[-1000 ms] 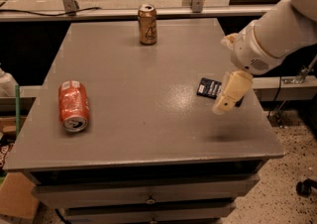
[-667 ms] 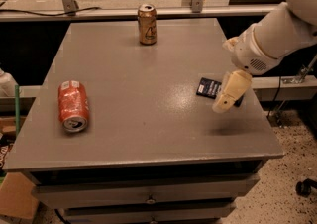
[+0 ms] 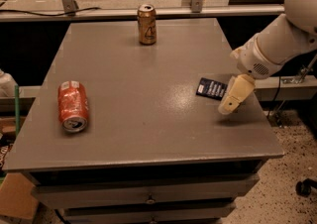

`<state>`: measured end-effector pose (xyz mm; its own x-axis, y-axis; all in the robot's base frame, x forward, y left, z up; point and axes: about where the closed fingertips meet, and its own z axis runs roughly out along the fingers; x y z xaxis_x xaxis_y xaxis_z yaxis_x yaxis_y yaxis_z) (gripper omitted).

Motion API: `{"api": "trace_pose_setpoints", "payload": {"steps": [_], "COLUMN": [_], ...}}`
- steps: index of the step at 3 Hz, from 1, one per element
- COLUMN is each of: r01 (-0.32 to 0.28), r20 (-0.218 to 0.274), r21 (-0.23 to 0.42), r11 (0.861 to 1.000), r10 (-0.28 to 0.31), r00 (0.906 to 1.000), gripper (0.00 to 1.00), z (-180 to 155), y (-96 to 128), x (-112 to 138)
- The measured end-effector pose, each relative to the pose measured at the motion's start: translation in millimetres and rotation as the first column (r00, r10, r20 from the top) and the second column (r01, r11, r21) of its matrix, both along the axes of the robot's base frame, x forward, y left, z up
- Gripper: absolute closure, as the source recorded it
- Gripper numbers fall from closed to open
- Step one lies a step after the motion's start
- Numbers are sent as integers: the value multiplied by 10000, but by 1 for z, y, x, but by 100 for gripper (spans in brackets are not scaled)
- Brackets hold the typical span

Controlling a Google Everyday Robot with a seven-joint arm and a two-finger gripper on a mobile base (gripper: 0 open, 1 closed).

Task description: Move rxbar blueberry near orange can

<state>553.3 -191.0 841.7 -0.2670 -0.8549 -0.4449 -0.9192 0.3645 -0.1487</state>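
Observation:
The rxbar blueberry (image 3: 211, 88) lies flat on the grey table (image 3: 143, 94) at the right side, a dark navy wrapper with faint white print. The orange can (image 3: 146, 25) stands upright at the far middle of the table, bronze with a silver top and a dark mark. My gripper (image 3: 233, 99) hangs from the white arm at the right, just right of the bar, its cream fingers partly over the bar's right end and pointing down toward the table.
A red-orange can (image 3: 73, 105) with white markings lies on its side at the table's left. The table's right edge is close to the gripper. Drawers sit under the front edge. A cardboard box (image 3: 17, 196) is on the floor at lower left.

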Motion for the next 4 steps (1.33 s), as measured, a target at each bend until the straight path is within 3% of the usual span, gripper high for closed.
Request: {"api": "trace_pose_setpoints", "payload": {"steps": [1,4], "r01": [99,291], "r20": [-348,-702], "r21": [7,4], "r11": [10000,9996], "r10": [-98,-290], "r00": [9993,9971], "gripper": [16,85], "z": [-15,-20], "y": [-5,-7], "x": [-1,-1]}}
